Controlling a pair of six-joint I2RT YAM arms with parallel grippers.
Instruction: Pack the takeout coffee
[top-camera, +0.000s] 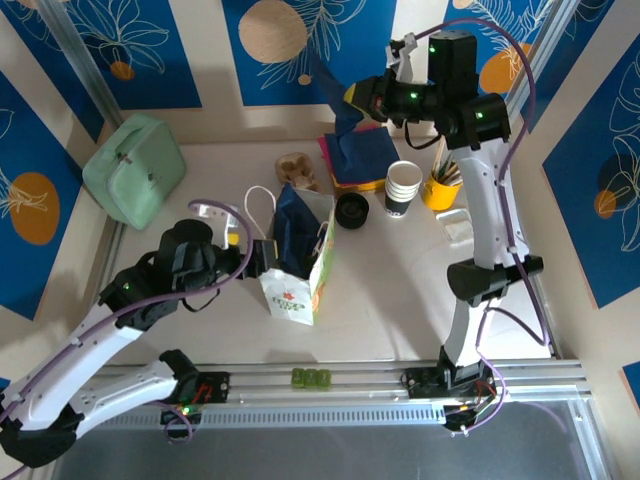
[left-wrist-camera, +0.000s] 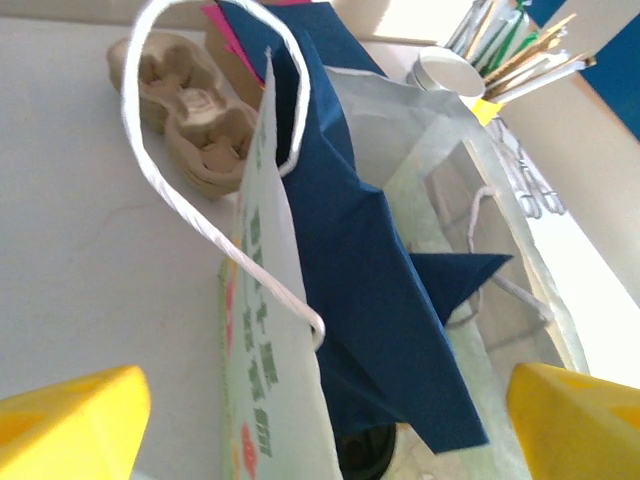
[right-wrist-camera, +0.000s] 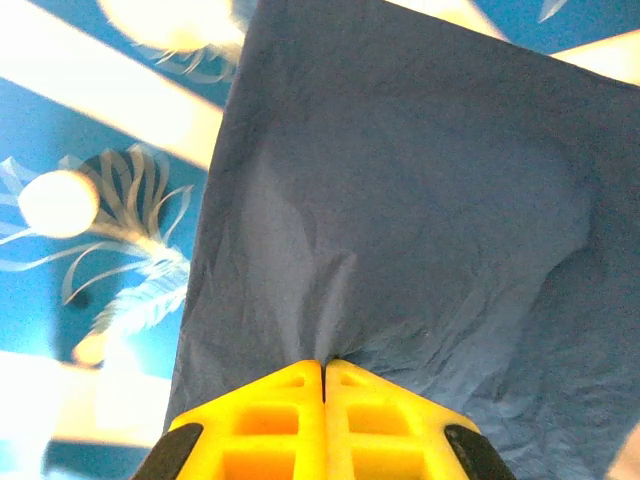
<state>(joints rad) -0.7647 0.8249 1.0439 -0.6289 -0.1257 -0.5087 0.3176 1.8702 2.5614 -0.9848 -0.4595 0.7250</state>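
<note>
The takeout coffee cups (top-camera: 403, 187), white and ribbed with a dark lower part, stand stacked at the back right of the table. Their rim (left-wrist-camera: 450, 72) shows past the bag in the left wrist view. My left gripper (top-camera: 258, 258) (left-wrist-camera: 325, 430) is open, its yellow fingertips (left-wrist-camera: 70, 425) wide apart on either side of the paper bag (top-camera: 300, 275) (left-wrist-camera: 265, 340). A dark blue napkin (top-camera: 295, 225) (left-wrist-camera: 380, 270) sticks out of the bag. My right gripper (top-camera: 352, 97) (right-wrist-camera: 325, 365) is raised behind the table, shut on another blue napkin (top-camera: 342, 112) (right-wrist-camera: 400, 200).
A black lid (top-camera: 351, 210) lies left of the cups. A brown cup carrier (top-camera: 297, 170) (left-wrist-camera: 190, 100) sits behind the bag. Coloured napkins (top-camera: 360, 155) are stacked at the back. A yellow utensil holder (top-camera: 440, 188) stands right of the cups, a green case (top-camera: 133, 168) far left.
</note>
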